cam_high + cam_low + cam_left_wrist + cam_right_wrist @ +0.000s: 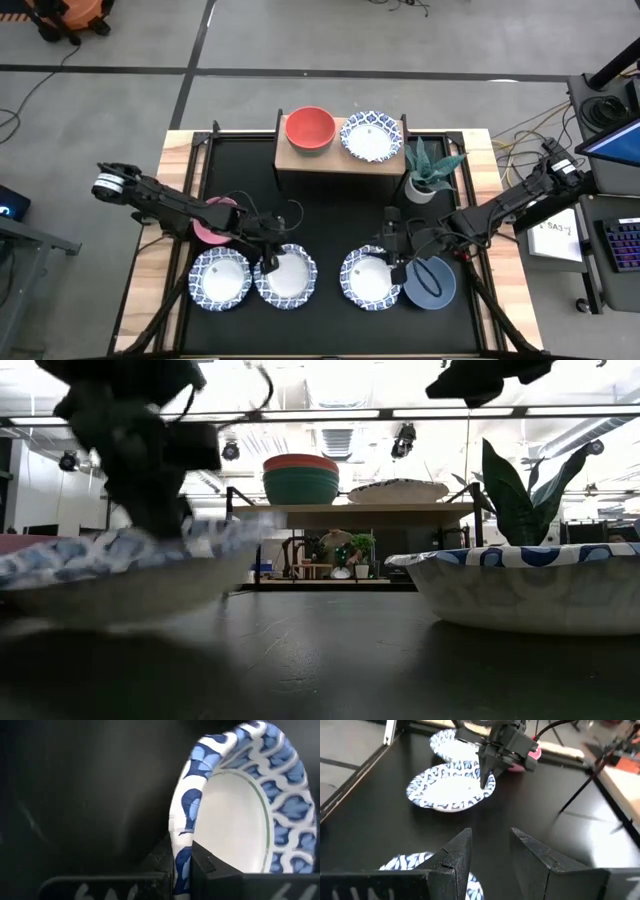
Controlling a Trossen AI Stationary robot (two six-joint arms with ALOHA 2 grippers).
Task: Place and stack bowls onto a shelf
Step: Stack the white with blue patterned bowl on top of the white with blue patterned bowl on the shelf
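Left claw grips a patterned bowl rim; three bowls shelved, five left on the black tabletop (330, 215).

Light-wood shelf on black legs (300, 160) holds a red bowl (309, 128) stacked on a green bowl (300, 487), plus a white blue-rimmed paper bowl (371, 136). Left claw (268, 262) pinches the second patterned bowl's (287, 277) rim; round, no long axis, mouth roughly upward, seems slightly tipped. Right claw (398, 262) hovers narrowly open over the third patterned bowl (368, 279), empty.

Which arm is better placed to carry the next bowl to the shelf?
Left. The left gripper is already clamped on the rim of a white blue-rimmed paper bowl. The right gripper is open and empty above another patterned bowl.
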